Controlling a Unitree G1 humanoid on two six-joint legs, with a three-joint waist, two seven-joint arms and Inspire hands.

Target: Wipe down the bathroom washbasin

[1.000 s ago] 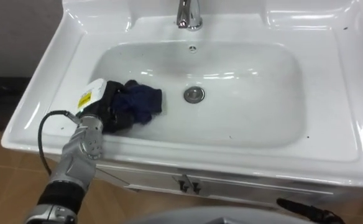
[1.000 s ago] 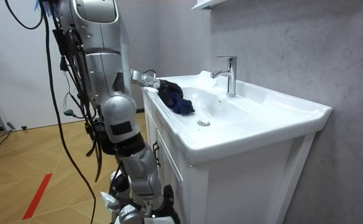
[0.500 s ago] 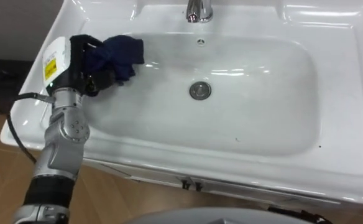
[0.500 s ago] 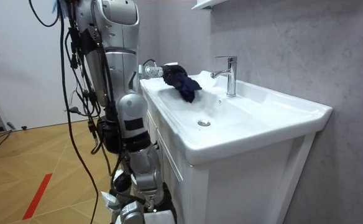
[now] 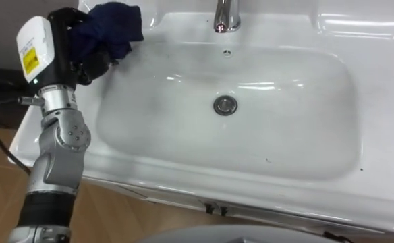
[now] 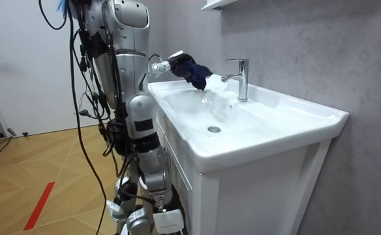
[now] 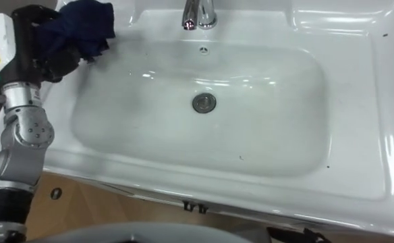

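My left hand [image 5: 67, 48] is shut on a dark blue cloth [image 5: 113, 24], which bunches out past the curled fingers. Hand and cloth are held up over the far left corner of the white basin [image 5: 379, 128], beside the chrome tap [image 5: 227, 16]. In the room view the cloth [image 6: 192, 70] hangs clear above the basin's rim [image 6: 177, 124] and touches nothing. The bowl has a chrome drain [image 5: 225, 104] at its middle and a small overflow hole [image 5: 227, 51] under the tap. I stand at the basin's front, on the room view's left.
The basin sits on a white cabinet [image 6: 256, 196] with a dark handle [image 5: 214, 210] at its front. A grey wall [image 6: 308, 46] rises right behind the tap. Wooden floor [image 6: 47, 176] lies to my left. A few dark specks [image 5: 268, 160] mark the bowl.
My left hand has carried the cloth from the near left wall of the bowl up and away to the far left corner, above the rim. The head camera has shifted as well.
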